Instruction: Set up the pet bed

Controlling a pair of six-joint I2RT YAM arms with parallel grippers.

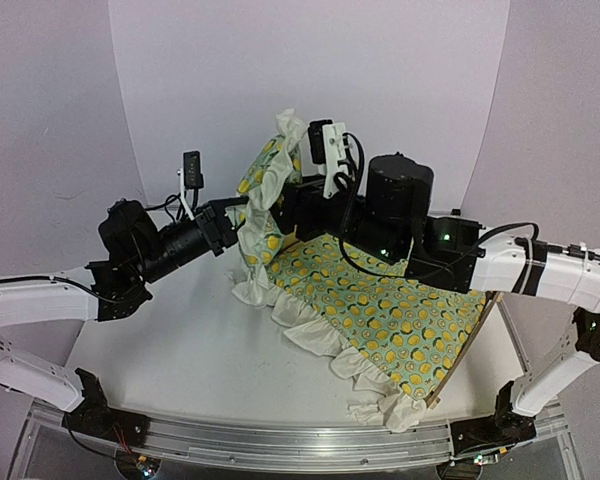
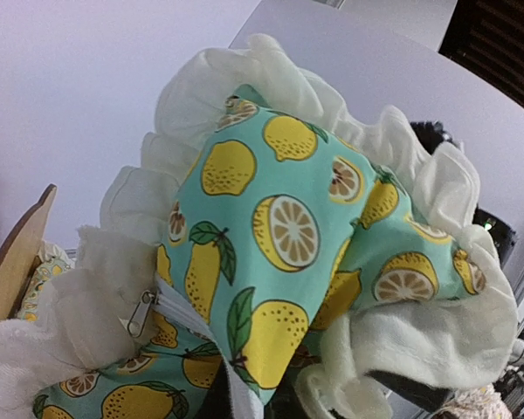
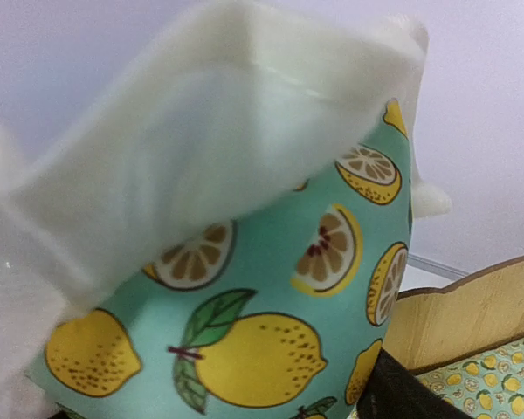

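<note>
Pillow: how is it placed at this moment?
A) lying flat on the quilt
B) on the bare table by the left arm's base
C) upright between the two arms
C: the top view shows the pillow standing upright at the head end of the quilt, with the left gripper shut on its edge.

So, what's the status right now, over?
Left gripper shut on pillow, held up. Right gripper at pillow, grip unclear. Pet bed under quilt.
</note>
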